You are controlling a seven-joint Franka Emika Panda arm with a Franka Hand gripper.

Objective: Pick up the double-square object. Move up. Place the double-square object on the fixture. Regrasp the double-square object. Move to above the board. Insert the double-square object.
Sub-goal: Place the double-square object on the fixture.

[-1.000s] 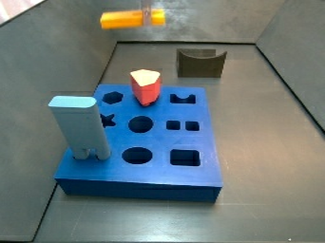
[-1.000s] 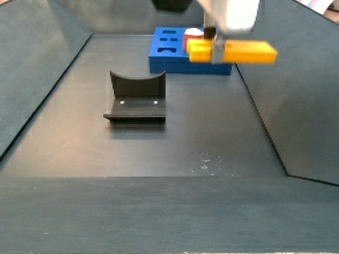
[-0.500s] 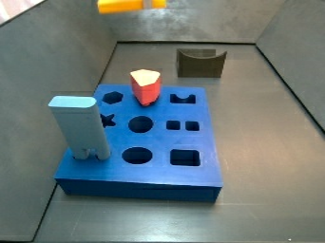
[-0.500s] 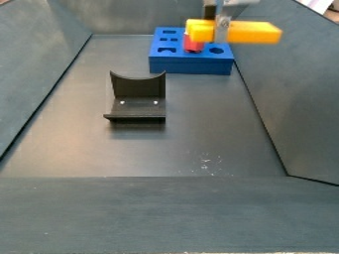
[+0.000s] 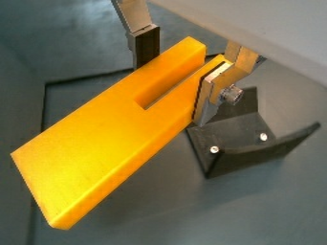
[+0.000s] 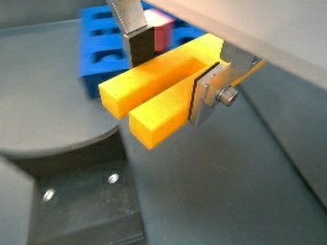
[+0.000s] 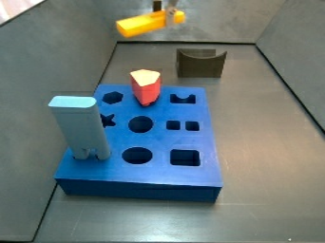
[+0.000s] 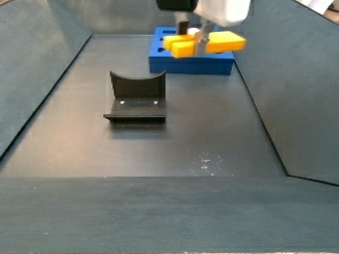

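**Double-square object held aloft, fixture placement pending**

The double-square object is clamped between the silver fingers of the gripper, which is seen in both wrist views closed on the block's flanks near one end. In a wrist view the notched end with its two square feet is shown projecting outward from the gripper, the block lying roughly horizontal. In a side view the object is seen at the upper middle of the frame, clear of the floor and slightly tilted, above and to the left of the fixture. In the other direction of sight, the object appears at the upper centre of the frame, in front of the board, while the fixture stands at centre left, well apart from it.

The board is occupied by a red pentagonal peg and a light-blue block; other holes are left open.

The pick-up is judged complete, and the step in hand is taken to be the carry toward the fixture. For the next move, the block would need to be brought over the fixture's U-shaped recess, aligned with it, lowered until seated, and only then released for regrasping.
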